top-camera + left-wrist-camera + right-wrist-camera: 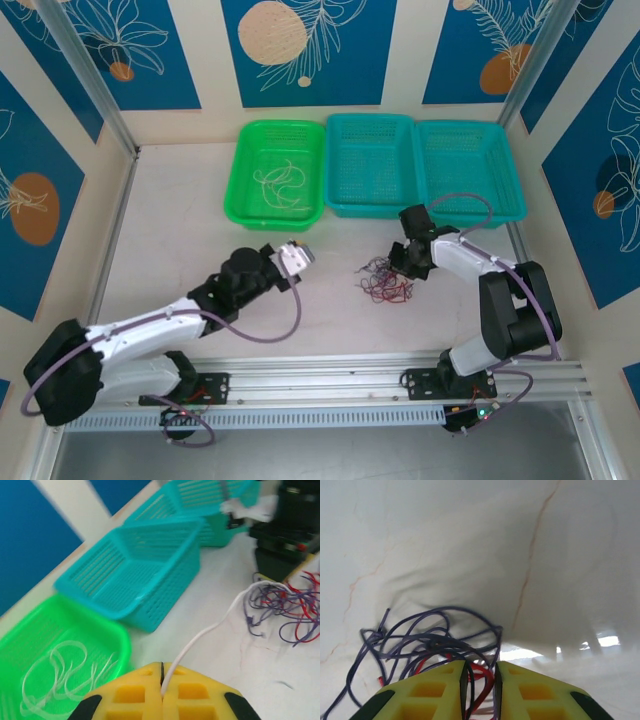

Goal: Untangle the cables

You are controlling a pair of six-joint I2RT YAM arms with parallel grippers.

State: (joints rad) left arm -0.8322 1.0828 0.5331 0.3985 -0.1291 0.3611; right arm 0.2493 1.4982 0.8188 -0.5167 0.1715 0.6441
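Baskets: three. One green basket (300,140) stands leftmost and holds several cream-white cables (278,185). Their loops overlap, so they cannot be counted. In front of the green basket, the left gripper (161,667) is clamped on one white cable (200,635) that runs into the tangle (385,285). Two teal baskets (370,165) stand side by side, right of the green basket. The tangle of purple and red strands lies right of and in front of the green basket. At the tangle, the right gripper (480,667) has its jaws narrowly apart with red strands in the gap. Whether it pinches them cannot be told.
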